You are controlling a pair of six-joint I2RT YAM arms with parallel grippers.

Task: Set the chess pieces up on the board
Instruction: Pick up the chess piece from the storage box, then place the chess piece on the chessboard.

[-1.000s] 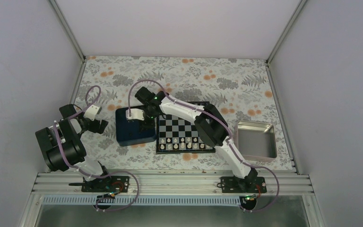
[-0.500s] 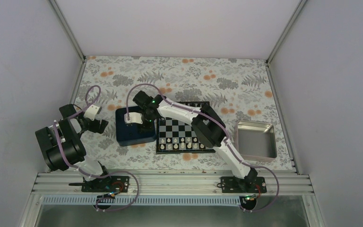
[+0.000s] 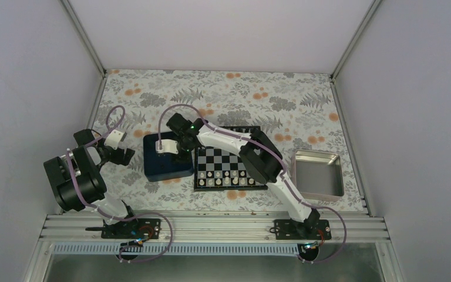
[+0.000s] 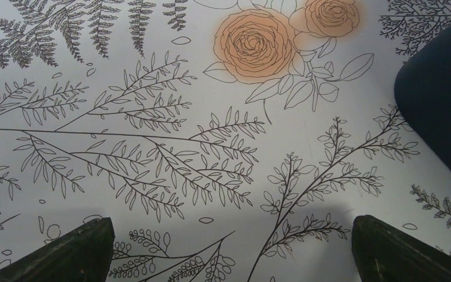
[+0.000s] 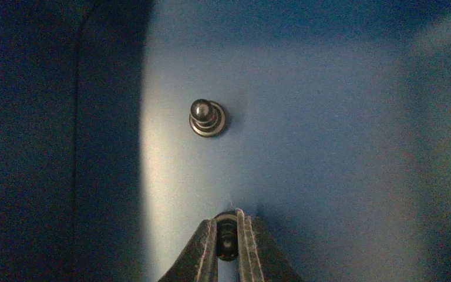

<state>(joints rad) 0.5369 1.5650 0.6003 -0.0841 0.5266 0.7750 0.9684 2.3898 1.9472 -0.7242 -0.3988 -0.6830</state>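
The board [image 3: 228,166] lies at the table's middle with white pieces along its near rows. My right gripper [image 3: 176,154] reaches into the dark blue tray [image 3: 155,170] left of the board. In the right wrist view its fingers [image 5: 203,249] are shut on a small black chess piece [image 5: 227,238] on the tray floor [image 5: 305,129]. Another black piece [image 5: 207,117] stands a little farther ahead on that floor. My left gripper [image 3: 124,155] is open and empty over the flowered cloth, left of the tray; its fingertips [image 4: 64,255] show at the bottom corners of the left wrist view.
A silver metal tray [image 3: 318,173] sits right of the board. The blue tray's corner [image 4: 443,106] shows at the right of the left wrist view. The blue tray's dark wall [image 5: 47,141] rises on the left in the right wrist view. Grey walls enclose the table.
My right gripper has stayed in the blue tray and closed its fingers. The left arm has not moved.
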